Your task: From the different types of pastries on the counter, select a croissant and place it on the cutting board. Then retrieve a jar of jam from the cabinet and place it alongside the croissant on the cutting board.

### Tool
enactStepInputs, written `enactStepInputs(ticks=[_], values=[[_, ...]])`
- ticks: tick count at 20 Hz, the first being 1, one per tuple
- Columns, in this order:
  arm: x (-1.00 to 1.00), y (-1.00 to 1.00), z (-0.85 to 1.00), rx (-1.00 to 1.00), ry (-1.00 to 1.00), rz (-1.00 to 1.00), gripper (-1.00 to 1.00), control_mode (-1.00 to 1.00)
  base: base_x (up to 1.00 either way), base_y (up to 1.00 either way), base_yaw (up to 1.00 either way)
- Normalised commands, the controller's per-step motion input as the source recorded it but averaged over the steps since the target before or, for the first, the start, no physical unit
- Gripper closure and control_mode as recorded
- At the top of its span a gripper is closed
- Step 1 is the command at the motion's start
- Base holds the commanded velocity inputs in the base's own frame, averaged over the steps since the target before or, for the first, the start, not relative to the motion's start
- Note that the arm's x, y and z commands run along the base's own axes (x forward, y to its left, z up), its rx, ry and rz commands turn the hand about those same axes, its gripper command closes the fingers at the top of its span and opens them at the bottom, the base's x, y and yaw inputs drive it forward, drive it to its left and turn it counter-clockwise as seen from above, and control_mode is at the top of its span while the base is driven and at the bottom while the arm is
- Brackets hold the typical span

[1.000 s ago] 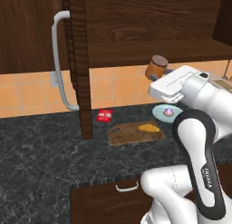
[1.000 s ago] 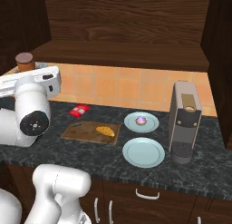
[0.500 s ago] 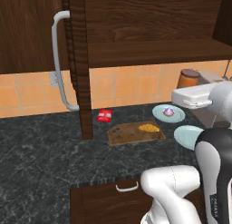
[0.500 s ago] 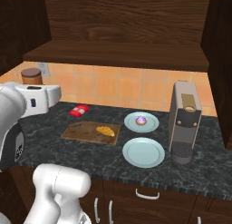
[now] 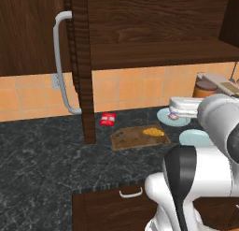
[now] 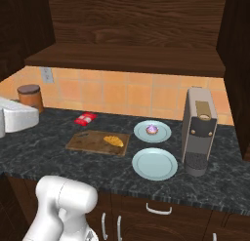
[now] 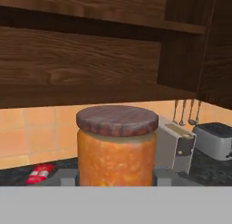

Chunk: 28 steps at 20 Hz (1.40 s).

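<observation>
The two-finger gripper (image 7: 116,175) is carrying the squat jar of orange-brown jam with a dull grey-brown lid (image 7: 116,146), its fingers (image 7: 67,175) closed narrowly against the glass on both sides. Over the last second the arm has been swinging the jar (image 5: 205,86) out of the dark brown wood-grain cabinet (image 5: 154,31) and rightward, so it is now hanging well short of the right end of the black marbled counter (image 6: 58,159). The golden-yellow elongated croissant (image 6: 113,140) is already lying on the flat brown wooden cutting board (image 6: 88,142), so what remains looks like bringing the jar down beside it.
</observation>
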Motion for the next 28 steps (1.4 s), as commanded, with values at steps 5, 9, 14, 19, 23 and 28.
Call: enactStepInputs(ticks=[5,9,14,19,23,28], values=[[0.08,-0.35,-1.0,-0.17,-0.47,-0.37,1.0,-1.0,0.0,0.0,0.0],[0.03,-0.85,-1.0,-0.15,-0.43,-0.26,1.0,-1.0,0.0,0.0,0.0],[0.03,-0.6,-1.0,-0.17,-0.36,-0.03,1.0,-1.0,0.0,0.0,0.0],[0.32,-0.17,-1.0,-0.19,-0.31,0.05,1.0,-1.0,0.0,0.0,0.0],[0.5,-0.58,-1.0,-0.1,-0.27,0.05,1.0,-1.0,0.0,0.0,0.0],[0.34,-0.5,-1.0,-0.14,-0.3,0.04,1.0,-1.0,0.0,0.0,0.0]])
